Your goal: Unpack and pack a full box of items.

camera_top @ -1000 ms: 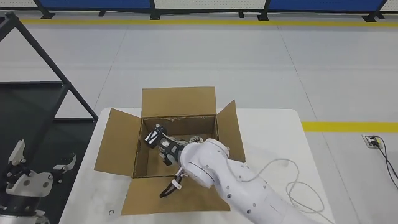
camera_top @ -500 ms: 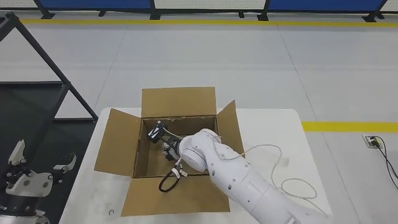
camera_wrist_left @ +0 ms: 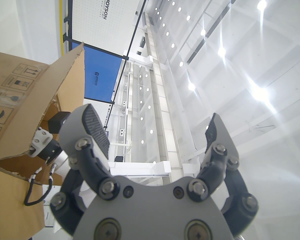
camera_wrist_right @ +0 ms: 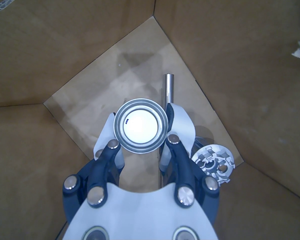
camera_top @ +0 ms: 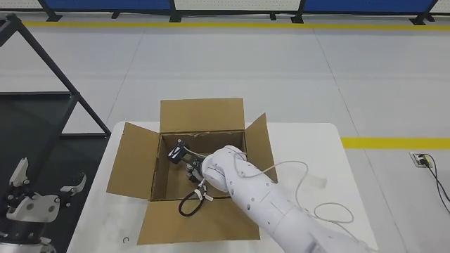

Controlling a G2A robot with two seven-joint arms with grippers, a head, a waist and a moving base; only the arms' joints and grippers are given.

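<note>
An open cardboard box stands on the white table. My right arm reaches down into it. In the right wrist view my right gripper is shut on an upright round metal can with a pale top, held above the box floor. My left gripper hangs off the table's left side. It points up at the ceiling with its fingers spread wide apart and nothing between them; the left gripper has a box flap beside it.
On the box floor lie a shiny metal rod and a gear-like metal part, both close to the can. A loose white cable trails over the table's right part. A black frame stands left of the table.
My right arm has swung further over the box and reached deeper inside. The left gripper has stayed where it was.
</note>
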